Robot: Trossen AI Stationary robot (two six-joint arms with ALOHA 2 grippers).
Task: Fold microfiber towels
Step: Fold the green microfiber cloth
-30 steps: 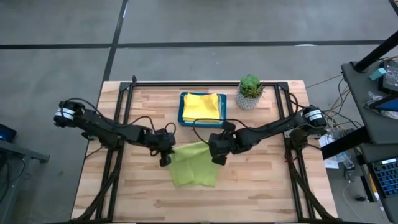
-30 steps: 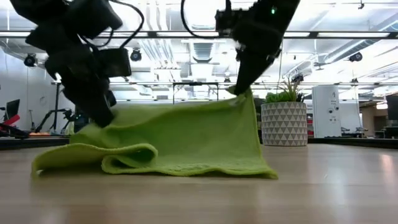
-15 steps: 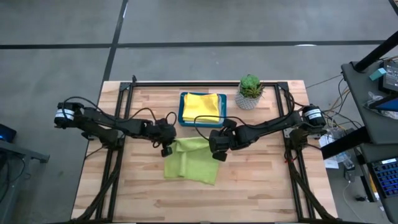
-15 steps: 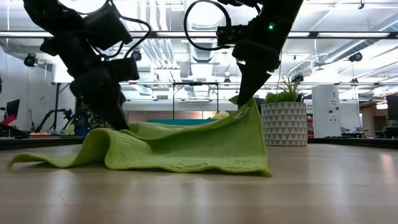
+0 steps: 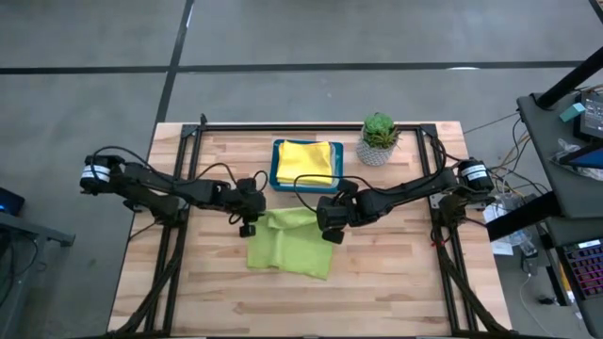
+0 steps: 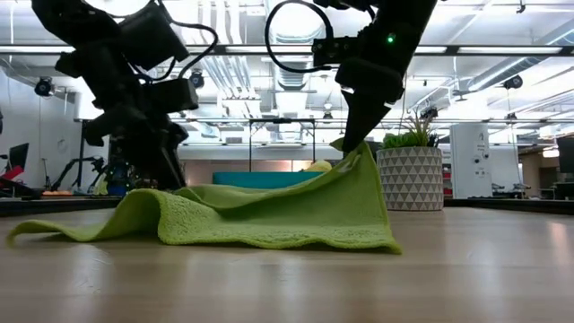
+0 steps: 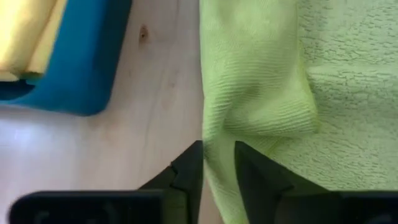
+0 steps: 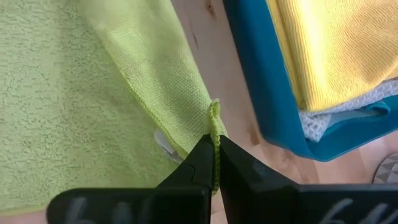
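**High view: lime towel spread mid-bench, right hand pinching one edge**

High view shows the lime green towel point(image 5: 290, 244) lying near the middle of the bench point(image 5: 188, 292), its far edge close to the teal tray point(image 5: 275, 166), which sits toward the far edge of the bench. In the tray lies a folded yellow towel point(image 5: 310, 161), with a pale cloth under it in the right wrist view. A potted plant point(image 5: 379, 137) stands just beside the tray, toward the far right corner.

The right hand point(image 8: 215, 163) is clenched on a thin bit of the towel's hem on the side nearest the tray; in the low view that edge is lifted off the wood while the rest slopes down and trails flat toward the left.

The left hand point(image 7: 218, 163) sits at the towel's far left corner. Its fingers stand slightly parted with the towel's edge running between them, the cloth bunched in a fold just ahead; whether it is gripped or released cannot be told.

Bare wood lies open along the whole near edge and both near corners, and on either side of the towel.
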